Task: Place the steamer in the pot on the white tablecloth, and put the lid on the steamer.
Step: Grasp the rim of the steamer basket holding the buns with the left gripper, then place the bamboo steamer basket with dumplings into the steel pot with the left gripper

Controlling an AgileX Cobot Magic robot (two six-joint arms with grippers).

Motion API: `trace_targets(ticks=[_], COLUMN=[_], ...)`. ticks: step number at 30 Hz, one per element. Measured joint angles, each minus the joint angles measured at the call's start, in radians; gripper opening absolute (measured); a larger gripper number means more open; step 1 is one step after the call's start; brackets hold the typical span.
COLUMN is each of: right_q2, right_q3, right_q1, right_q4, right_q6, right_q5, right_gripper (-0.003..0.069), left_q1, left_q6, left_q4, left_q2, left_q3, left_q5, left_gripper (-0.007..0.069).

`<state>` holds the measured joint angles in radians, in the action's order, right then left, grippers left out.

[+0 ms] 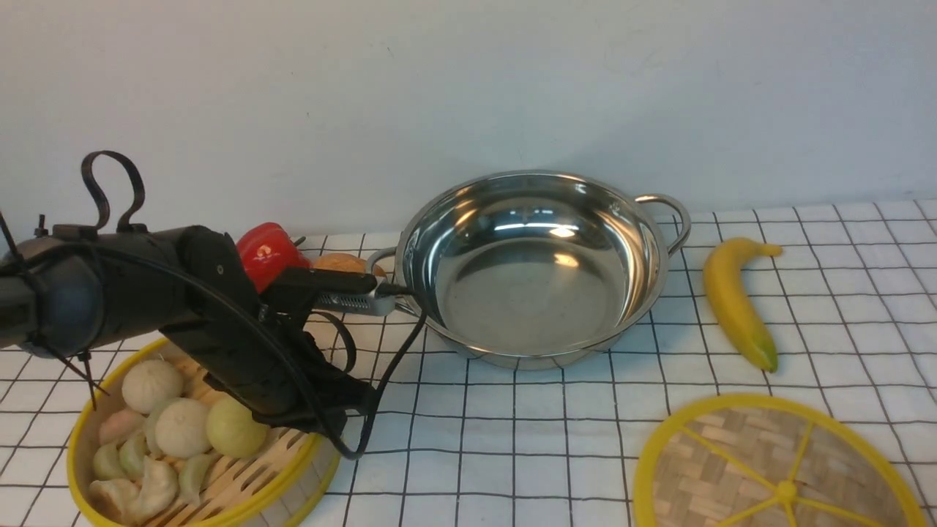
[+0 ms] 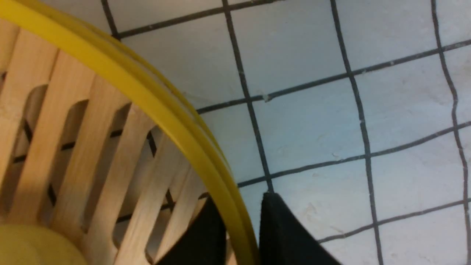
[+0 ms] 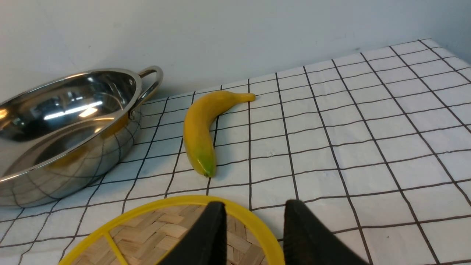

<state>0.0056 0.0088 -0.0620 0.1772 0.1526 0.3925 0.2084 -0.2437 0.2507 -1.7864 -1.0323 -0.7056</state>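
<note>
Front: steamer [image 1: 241,476] sitting front left on cloth [image 1: 512,439], apart from pot [image 1: 534,278], carrying buns [image 1: 152,384]; lid [image 1: 732,468] lying front right.
Left wrist: left claw [image 2: 243,235] pinching steamer rim, nearly closed.
Right wrist: right claw [image 3: 254,235] gaping, gripping nothing, hovering short of lid.
Risk: one-sided pinch tilting steamer, spilling buns.
No writing showing.

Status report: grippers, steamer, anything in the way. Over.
Left gripper shut on steamer rim; steamer loaded with buns, not yet in pot. Right gripper open short of lid. Pot empty; banana beside it, apart.
</note>
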Motion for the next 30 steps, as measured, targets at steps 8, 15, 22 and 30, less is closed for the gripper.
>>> trace_targets(ticks=[8, 15, 22, 30], right_q2=[0.000, 0.000, 0.000, 0.000], right_q3=[0.000, 0.000, 0.000, 0.000], right_q1=[0.000, 0.000, 0.000, 0.000], right_q4=[0.000, 0.000, 0.000, 0.000], right_q6=[0.000, 0.000, -0.003, -0.003], right_q5=[0.000, 0.000, 0.000, 0.000], right_gripper=[0.0240, 0.0240, 0.0242, 0.0242], left_q1=[-0.001, 0.005, 0.045, 0.177], left_q6=[0.013, 0.101, 0.115, -0.005], left_q4=[-0.093, -0.196, -0.271, -0.207], left_q2=[0.073, 0.143, 0.195, 0.116], left_q3=[-0.075, -0.226, -0.416, -0.590], left_q5=[-0.141, -0.402, -0.538, -0.540], left_gripper=[0.0045, 0.0064, 0.0064, 0.0064])
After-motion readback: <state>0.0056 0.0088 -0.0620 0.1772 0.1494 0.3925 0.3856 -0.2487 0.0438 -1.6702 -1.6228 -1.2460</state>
